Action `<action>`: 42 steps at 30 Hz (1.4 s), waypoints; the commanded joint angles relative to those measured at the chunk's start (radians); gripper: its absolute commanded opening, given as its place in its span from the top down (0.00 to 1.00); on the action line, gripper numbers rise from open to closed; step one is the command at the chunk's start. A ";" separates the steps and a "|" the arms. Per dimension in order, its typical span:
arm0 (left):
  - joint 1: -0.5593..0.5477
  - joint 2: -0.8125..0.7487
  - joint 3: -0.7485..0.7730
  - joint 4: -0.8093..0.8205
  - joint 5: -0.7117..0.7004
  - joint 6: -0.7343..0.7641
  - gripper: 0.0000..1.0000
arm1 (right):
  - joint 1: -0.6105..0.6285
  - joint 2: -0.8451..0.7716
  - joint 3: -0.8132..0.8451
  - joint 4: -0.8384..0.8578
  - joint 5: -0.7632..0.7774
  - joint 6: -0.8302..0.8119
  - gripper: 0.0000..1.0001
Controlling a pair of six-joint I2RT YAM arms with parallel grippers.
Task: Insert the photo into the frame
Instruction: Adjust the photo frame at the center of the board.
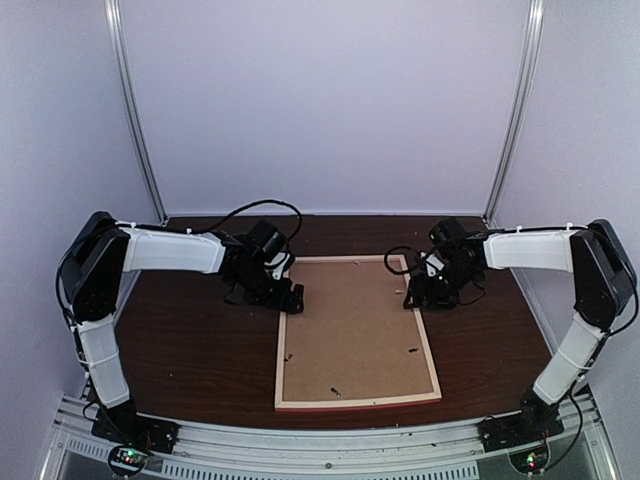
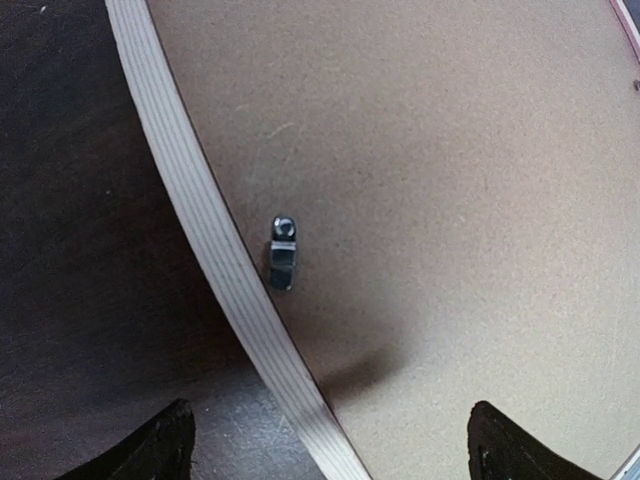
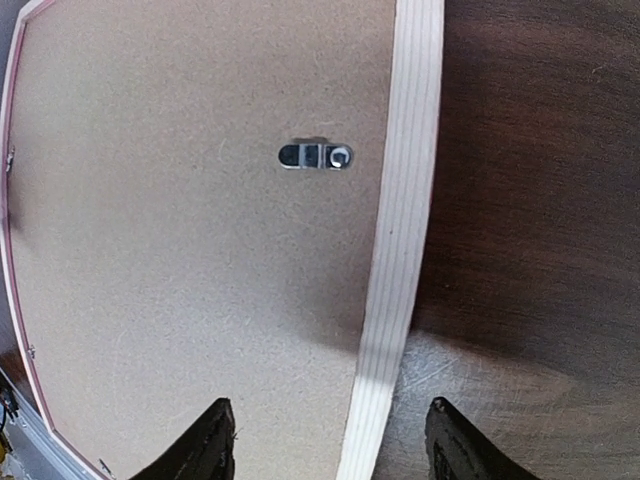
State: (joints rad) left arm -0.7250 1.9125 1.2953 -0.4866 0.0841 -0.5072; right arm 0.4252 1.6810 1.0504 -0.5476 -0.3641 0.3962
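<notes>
Left end effector and right end effector both gape open above the frame; we should rotate the clips gently with 1 fingertip.

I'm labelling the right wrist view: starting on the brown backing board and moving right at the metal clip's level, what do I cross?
Backing board → metal clip → pale rail of the frame → dark table.

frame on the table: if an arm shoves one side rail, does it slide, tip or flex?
Probably slides: the frame lies flat on the smooth table, too low to tip. Being thin-railed, it may flex slightly, though the backing board seated in it likely stiffens it.
</notes>
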 commanded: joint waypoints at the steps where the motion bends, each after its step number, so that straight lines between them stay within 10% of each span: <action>1: 0.007 0.011 -0.017 0.044 0.041 -0.010 0.06 | -0.011 0.031 0.004 0.027 0.028 -0.011 0.38; 27: 0.075 -0.087 -0.052 0.040 0.035 0.106 0.04 | -0.015 0.166 0.096 -0.051 0.102 -0.214 0.90; 42: 0.148 -0.062 0.036 -0.019 0.048 0.254 0.02 | -0.029 0.419 0.450 -0.218 0.008 -0.491 0.97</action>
State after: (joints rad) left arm -0.6014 1.8423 1.2987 -0.4957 0.1173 -0.2970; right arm 0.3996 2.0102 1.4097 -0.7067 -0.3397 0.0322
